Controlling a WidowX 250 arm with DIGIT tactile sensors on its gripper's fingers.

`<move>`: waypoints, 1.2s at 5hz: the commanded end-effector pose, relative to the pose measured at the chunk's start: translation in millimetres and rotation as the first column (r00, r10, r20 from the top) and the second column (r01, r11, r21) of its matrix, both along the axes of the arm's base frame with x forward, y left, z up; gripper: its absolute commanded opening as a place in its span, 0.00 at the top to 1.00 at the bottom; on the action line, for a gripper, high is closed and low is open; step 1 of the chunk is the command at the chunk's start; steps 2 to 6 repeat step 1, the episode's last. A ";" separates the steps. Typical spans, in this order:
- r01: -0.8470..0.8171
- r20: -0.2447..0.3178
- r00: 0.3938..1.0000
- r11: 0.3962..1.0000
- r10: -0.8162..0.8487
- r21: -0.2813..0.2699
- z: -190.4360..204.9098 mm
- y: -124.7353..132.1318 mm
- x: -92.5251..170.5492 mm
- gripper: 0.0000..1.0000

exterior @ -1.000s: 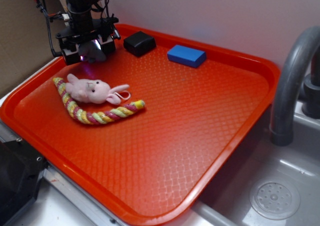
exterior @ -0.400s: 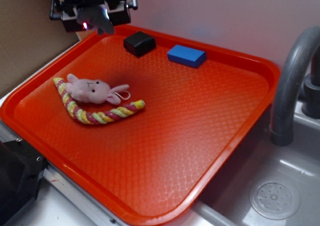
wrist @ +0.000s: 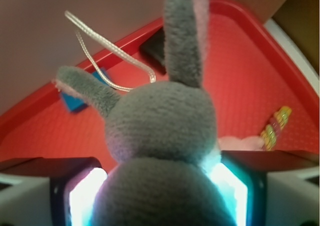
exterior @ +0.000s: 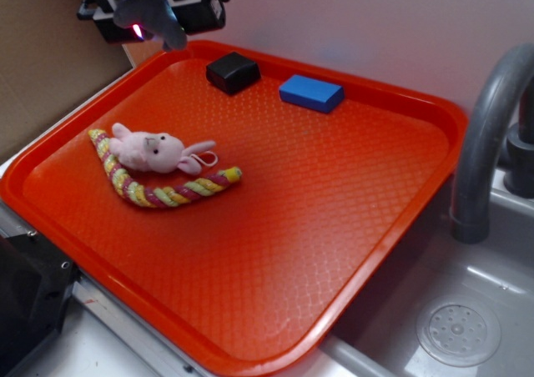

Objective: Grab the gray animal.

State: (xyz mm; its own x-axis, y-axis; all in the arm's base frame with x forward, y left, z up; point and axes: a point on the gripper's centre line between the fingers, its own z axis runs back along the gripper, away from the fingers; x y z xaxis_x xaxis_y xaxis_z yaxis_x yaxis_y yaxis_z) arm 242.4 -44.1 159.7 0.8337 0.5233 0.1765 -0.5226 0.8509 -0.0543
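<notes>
The gray animal (wrist: pixel 162 131) is a small gray plush with two long ears and a thin pale loop (wrist: pixel 107 48). It fills the wrist view, pinched between my two lit fingers (wrist: pixel 82 196). In the exterior view my gripper (exterior: pixel 150 14) hangs high above the far left corner of the orange tray (exterior: pixel 350 260), shut on the gray animal (exterior: pixel 154 22), whose body pokes out below the jaws. A red light glows on the gripper next to the toy.
On the tray lie a pink plush bunny (exterior: pixel 154 152) against a striped twisted rope (exterior: pixel 158 189), a black block (exterior: pixel 232 72) and a blue block (exterior: pixel 310 92) at the far edge. A gray faucet (exterior: pixel 492 143) and sink (exterior: pixel 459 331) stand to the right.
My gripper has risen from just above the tray's far left corner, carrying the gray animal up with it. The other objects have not moved.
</notes>
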 end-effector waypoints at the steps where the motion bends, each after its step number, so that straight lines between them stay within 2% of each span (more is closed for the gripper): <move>1: 0.190 0.041 0.982 0.961 -0.185 -0.201 25.2 28.5 -7.4 1.00; 6: 0.190 0.041 0.982 0.961 -0.185 -0.201 25.2 28.5 -7.4 1.00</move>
